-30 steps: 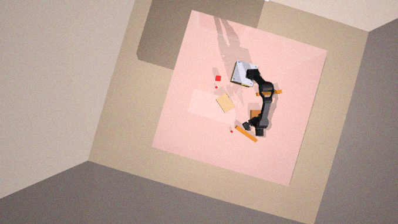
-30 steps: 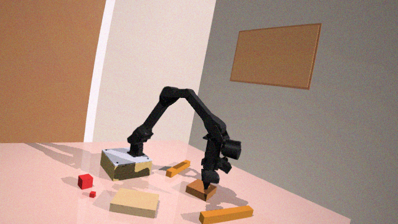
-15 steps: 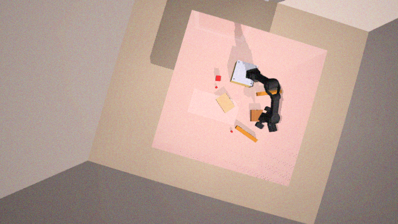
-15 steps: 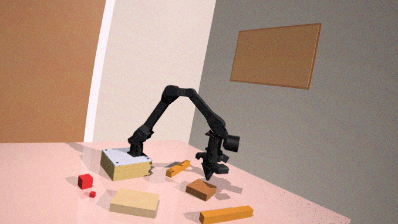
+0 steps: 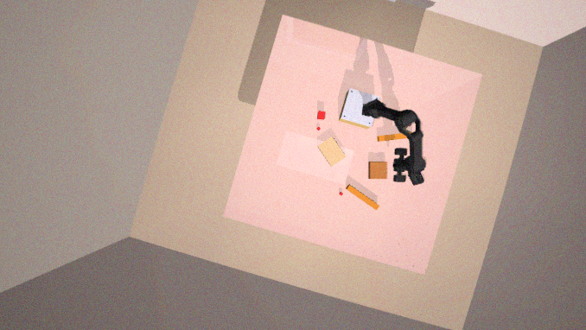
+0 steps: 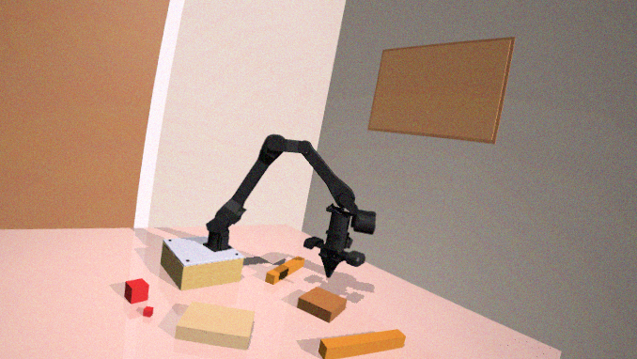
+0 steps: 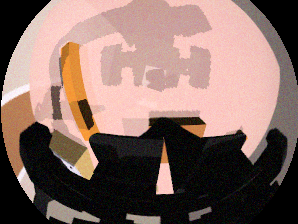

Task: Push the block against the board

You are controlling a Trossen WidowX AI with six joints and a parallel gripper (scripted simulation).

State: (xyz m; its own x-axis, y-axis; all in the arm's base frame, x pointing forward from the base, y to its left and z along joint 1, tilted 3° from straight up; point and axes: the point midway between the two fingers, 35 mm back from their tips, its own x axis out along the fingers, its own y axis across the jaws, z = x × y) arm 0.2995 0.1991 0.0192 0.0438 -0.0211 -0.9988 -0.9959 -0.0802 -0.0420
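The square block (image 5: pixel 378 169) (image 6: pixel 322 303) is brown-orange and lies flat on the pink table top. The board (image 5: pixel 362 197) (image 6: pixel 362 343) is a long orange bar that lies at a slant a little way from the block, not touching it. My gripper (image 5: pixel 401 166) (image 6: pixel 329 273) (image 7: pixel 162 120) is shut and empty. It points down and hangs a little above the table beside the block, on the side away from the board, and touches neither.
A second orange bar (image 5: pixel 391 137) (image 6: pixel 285 270) (image 7: pixel 73 76) lies near the arm's base (image 5: pixel 356 108) (image 6: pixel 202 265). A tan slab (image 5: pixel 331 151) (image 6: pixel 215 325) and two red cubes (image 5: pixel 321 115) (image 6: pixel 136 290) lie farther off.
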